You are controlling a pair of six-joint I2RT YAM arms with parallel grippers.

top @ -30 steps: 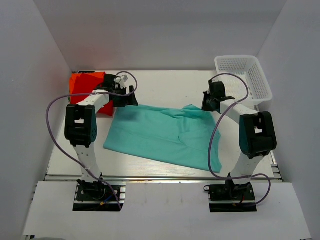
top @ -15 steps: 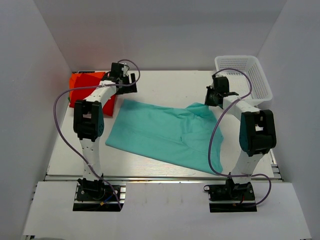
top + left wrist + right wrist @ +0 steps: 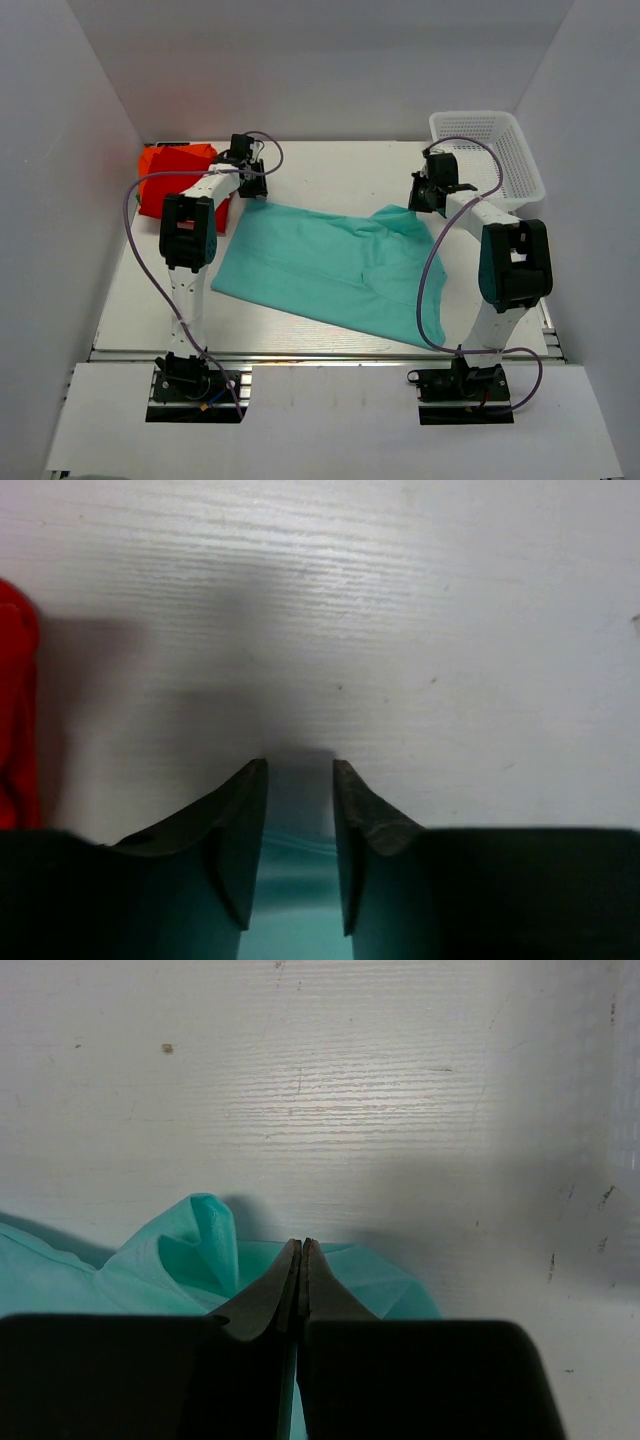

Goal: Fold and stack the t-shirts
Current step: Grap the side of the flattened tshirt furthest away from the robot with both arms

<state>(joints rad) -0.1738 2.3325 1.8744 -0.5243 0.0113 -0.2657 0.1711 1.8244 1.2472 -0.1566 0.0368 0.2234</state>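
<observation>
The teal t-shirt [image 3: 320,265] lies spread on the white table, rumpled at its far right corner. The red t-shirt [image 3: 165,170], with an orange edge, lies bunched at the far left. My left gripper [image 3: 250,192] is at the teal shirt's far left corner. In the left wrist view its jaws [image 3: 300,765] stand a little apart with teal cloth [image 3: 298,880] between them, and red cloth [image 3: 12,710] shows at the left edge. My right gripper [image 3: 425,200] is shut on the far right corner, with teal folds [image 3: 180,1250] bunched beside its closed tips [image 3: 301,1243].
A white mesh basket [image 3: 475,115] stands at the far right corner of the table, close to the right gripper. White walls enclose the table on three sides. Both arms' cables loop above the far half of the table.
The left gripper swung back and then settled on the teal shirt's far left corner, its jaws narrowing. The right gripper drew its corner slightly farther back, then held still.
</observation>
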